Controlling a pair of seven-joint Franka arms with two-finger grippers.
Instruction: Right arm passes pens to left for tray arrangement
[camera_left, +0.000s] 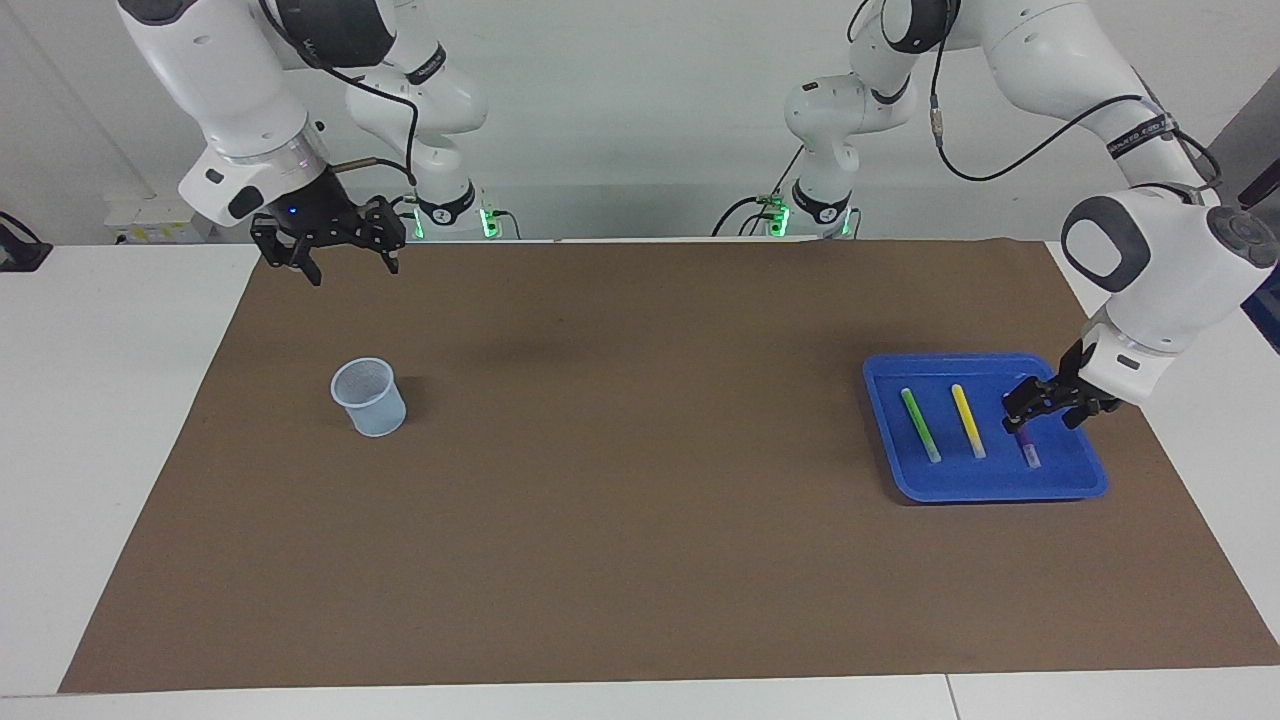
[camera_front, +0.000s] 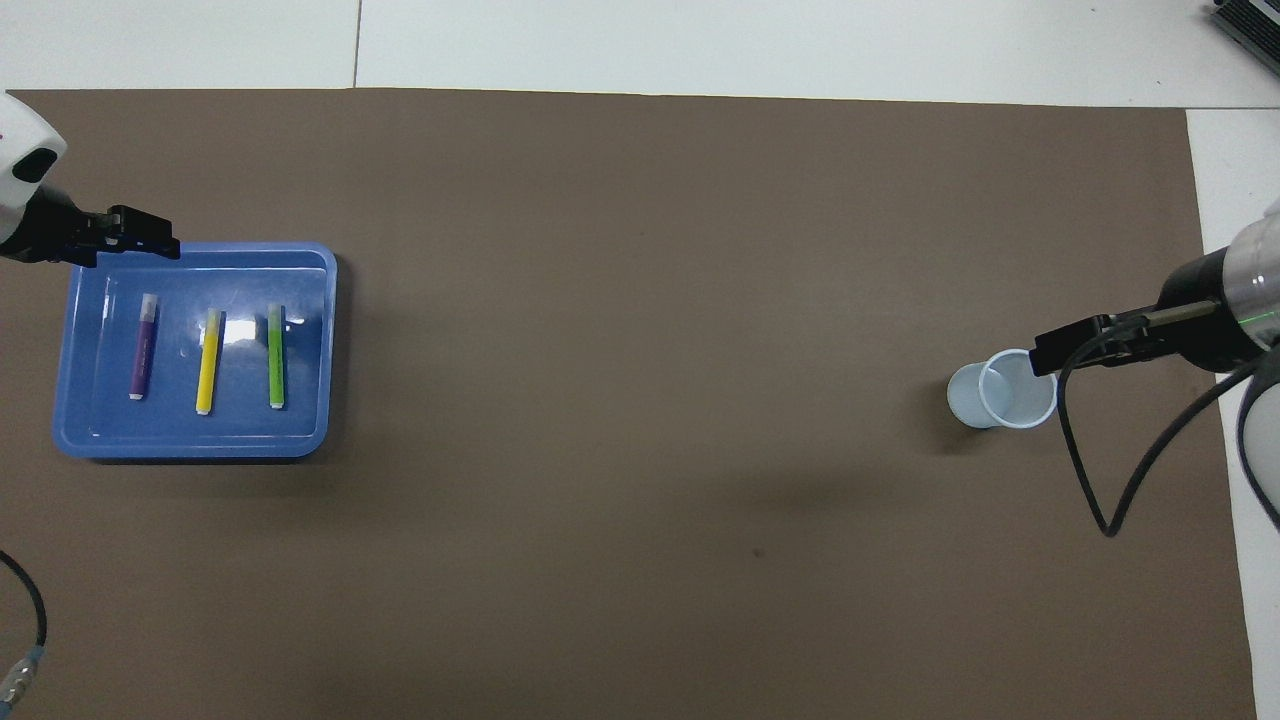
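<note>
Blue tray (camera_left: 985, 485) sits on the brown mat at the left arm's end of the tabletop, close to the mat's side edge. Three pens lie flat in it, side by side and apart, roughly parallel: green pen (camera_left: 920, 425) toward the tray's inner edge, yellow pen (camera_left: 967, 420) in the middle, purple pen (camera_left: 1027, 447) toward the tray's outer edge. Pale tips point away from the robots. Left gripper (camera_left: 1046, 402) hangs above the tray over its edge away from the robots, fingers spread, holding nothing; from above it reads over the tray's corner. Right gripper (camera_left: 344, 255) waits in the air near the side edge of the mat at the right arm's end, fingers spread and empty. A small pale-blue cup (camera_left: 369, 397) stands upright on the mat below it, with no pen showing in it. Judgement: all three pens are placed, so the task looks finished or nearly so. Handling notes, also judgement: pens are light, stiff, smooth plastic barrels, likely to roll on the tray's glossy floor if nudged, and liable to swing if pinched near one end. Best hold would be across the barrel at mid-length, fingers square to the pen's long axis, coming straight down; the gaps between pens look wide enough for a finger. Little breakage risk; the main hazard is knocking a neighbour out of line.
</note>
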